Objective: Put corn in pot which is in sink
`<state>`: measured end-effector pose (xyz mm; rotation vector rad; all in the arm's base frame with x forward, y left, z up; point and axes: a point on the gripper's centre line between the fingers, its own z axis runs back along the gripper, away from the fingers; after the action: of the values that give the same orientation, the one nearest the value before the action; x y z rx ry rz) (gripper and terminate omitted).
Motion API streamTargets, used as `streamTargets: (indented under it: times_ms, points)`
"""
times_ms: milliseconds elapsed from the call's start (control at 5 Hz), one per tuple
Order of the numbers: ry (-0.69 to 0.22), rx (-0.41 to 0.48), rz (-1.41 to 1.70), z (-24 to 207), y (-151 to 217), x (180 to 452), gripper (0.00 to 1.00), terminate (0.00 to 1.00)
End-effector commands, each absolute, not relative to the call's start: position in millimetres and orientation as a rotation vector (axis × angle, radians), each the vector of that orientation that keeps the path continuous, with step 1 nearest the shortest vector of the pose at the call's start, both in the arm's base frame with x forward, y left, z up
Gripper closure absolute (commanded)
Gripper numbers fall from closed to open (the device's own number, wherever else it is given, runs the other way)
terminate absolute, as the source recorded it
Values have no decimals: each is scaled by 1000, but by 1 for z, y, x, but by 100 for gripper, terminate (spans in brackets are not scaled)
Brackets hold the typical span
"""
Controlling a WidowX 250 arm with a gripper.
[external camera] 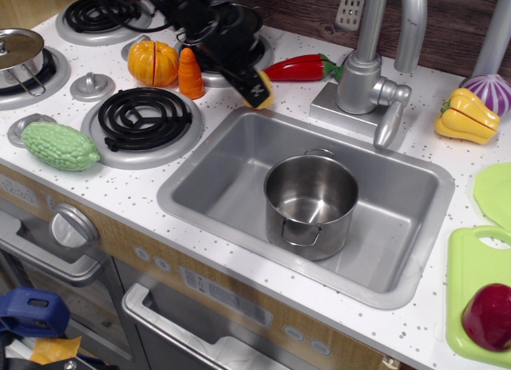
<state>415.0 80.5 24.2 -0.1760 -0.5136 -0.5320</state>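
The pale-yellow corn [265, 91] sits between the fingers of my black gripper [259, 88], just above the sink's back-left rim. The gripper is shut on the corn; only the corn's right side shows past the fingers. The shiny steel pot [311, 202] stands upright and empty in the middle of the grey sink [209, 174], to the lower right of the gripper. My arm reaches in from the upper left over the back burner.
An orange carrot [190, 74] and an orange bell pepper [152, 62] stand left of the gripper. A red chili [299, 67] and the faucet [363, 74] are to its right. A green gourd [60, 145], a lidded pan [20, 50] and a yellow pepper [465, 116] lie farther off.
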Motion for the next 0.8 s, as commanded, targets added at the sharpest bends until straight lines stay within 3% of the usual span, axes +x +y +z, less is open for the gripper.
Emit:
streamTargets:
  times_ms: [0, 600]
  points:
    - [-571, -107, -487, 65, 75, 407, 100, 0]
    - [-640, -44, -313, 35, 18, 363, 100, 0]
